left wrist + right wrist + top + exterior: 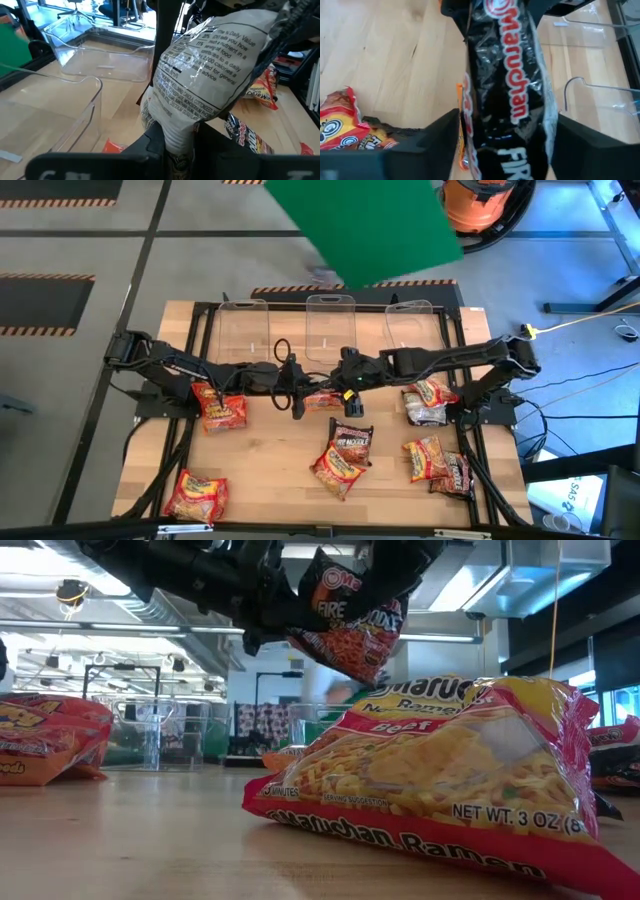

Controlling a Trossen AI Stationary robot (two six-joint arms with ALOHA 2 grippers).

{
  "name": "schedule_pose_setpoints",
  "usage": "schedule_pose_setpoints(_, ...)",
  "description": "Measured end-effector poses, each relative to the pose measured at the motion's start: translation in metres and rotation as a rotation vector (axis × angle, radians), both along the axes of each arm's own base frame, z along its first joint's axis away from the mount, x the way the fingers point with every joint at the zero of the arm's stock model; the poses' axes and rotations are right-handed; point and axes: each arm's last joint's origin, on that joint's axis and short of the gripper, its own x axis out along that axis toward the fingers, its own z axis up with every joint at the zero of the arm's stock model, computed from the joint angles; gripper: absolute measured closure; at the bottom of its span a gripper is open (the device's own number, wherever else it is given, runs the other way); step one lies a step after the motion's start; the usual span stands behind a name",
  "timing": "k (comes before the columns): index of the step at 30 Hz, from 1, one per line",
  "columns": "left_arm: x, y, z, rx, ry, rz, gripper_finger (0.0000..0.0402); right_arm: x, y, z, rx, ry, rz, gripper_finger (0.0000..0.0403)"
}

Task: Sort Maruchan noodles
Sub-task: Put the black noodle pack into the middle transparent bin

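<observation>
A black Maruchan noodle packet with a white printed back hangs in the air over the table's middle. My left gripper comes from the table's left and is shut on it. My right gripper comes from the right, slanting down. It is open, with one finger on either side of the same packet. Other red and orange packets lie flat on the table, among them one under my left arm and a pair at centre. My left gripper pinches one end of the black packet between its two fingers, coming nearly level from the table's left. The packet reaches out past the fingers toward my right arm, lifted clear of the table. My right gripper's fingers stand close beside the packet's long edges; whether they touch it I cannot tell.
Three clear plastic bins stand along the far edge. More packets lie at the right and near left. One packet lies close before the low camera. A green sheet shows beyond the table.
</observation>
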Motion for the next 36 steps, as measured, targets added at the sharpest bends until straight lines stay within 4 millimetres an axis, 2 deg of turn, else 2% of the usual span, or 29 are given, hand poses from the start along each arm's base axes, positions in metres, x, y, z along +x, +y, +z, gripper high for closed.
schedule_pose_setpoints(8, 0.000, 0.000, 0.001, 0.000, -0.007, -0.001, 0.0306, 0.000, 0.000, 0.000, -0.019, 0.005, 0.022, 0.0334)
schedule_pose_setpoints(11, 0.000, 0.000, 0.000, -0.007, 0.000, -0.001, 0.0285, -0.002, 0.000, 0.001, -0.030, 0.006, 0.033, 0.0374)
schedule_pose_setpoints(17, -0.012, -0.001, 0.014, -0.044, 0.011, -0.070, 0.0274, -0.003, 0.000, 0.011, -0.032, -0.031, 0.029, 0.0376)
schedule_pose_setpoints(23, -0.043, -0.002, 0.031, -0.044, 0.116, -0.074, 0.0274, -0.003, -0.002, 0.021, -0.076, -0.049, -0.007, 0.0376)
schedule_pose_setpoints(27, -0.064, -0.004, 0.033, -0.016, 0.204, -0.047, 0.0274, -0.002, -0.009, 0.033, -0.138, -0.067, -0.055, 0.0382)
schedule_pose_setpoints(31, -0.076, -0.010, 0.017, 0.009, 0.211, -0.067, 0.0273, -0.001, -0.028, 0.044, -0.216, -0.091, -0.155, 0.0379)
schedule_pose_setpoints(36, -0.082, -0.012, -0.014, 0.002, 0.081, -0.078, 0.0273, -0.003, -0.071, 0.057, -0.267, -0.114, -0.282, 0.0380)
